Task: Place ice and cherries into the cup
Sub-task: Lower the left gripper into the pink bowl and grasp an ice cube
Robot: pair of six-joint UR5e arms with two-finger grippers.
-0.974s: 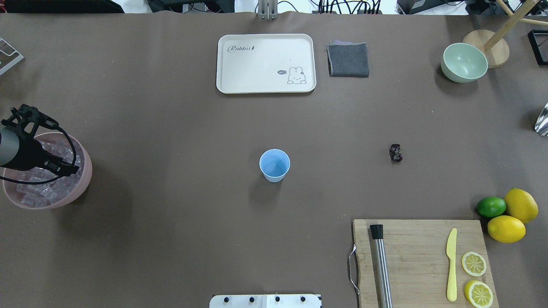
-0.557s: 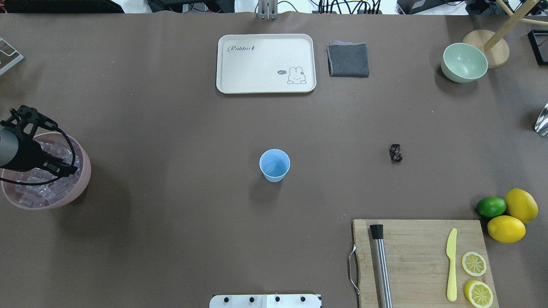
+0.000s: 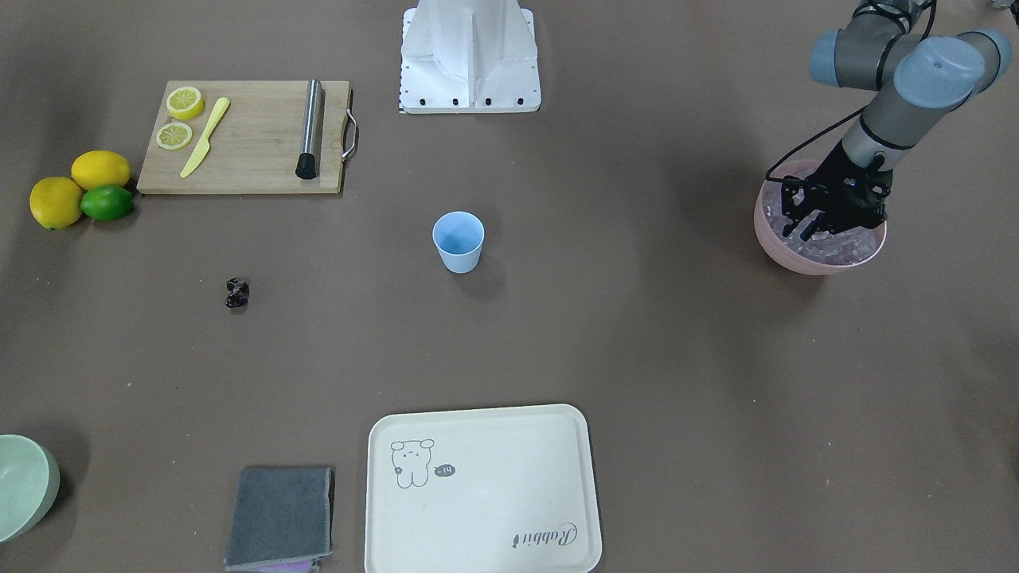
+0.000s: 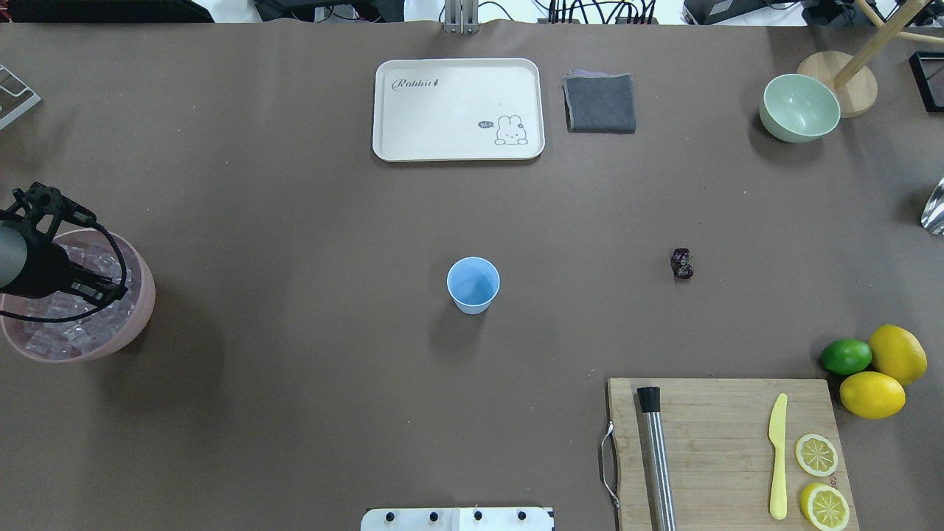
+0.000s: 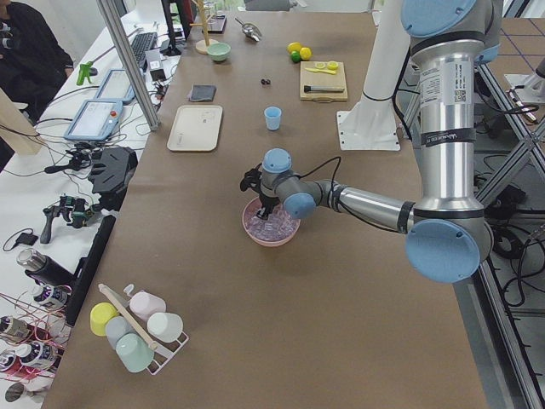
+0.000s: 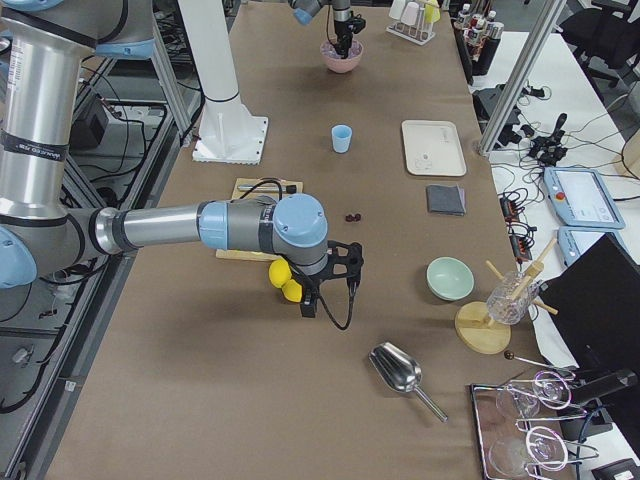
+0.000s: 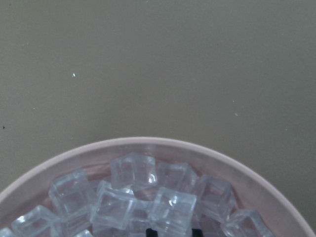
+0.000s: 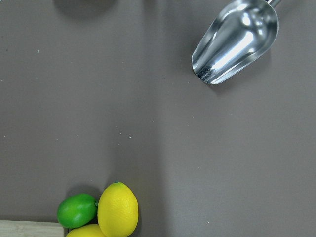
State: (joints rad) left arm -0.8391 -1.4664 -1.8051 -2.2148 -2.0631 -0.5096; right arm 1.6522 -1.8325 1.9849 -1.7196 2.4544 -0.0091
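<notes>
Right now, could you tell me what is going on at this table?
The left pincer is down in the pink bowl among the ice; I cannot tell whether it has gripped a cube. The cup stands mid-table and looks empty. The cherries lie on the bare table, well apart from the cup. The right arm hangs over the table near the lemons and lime, touching nothing.
</notes>
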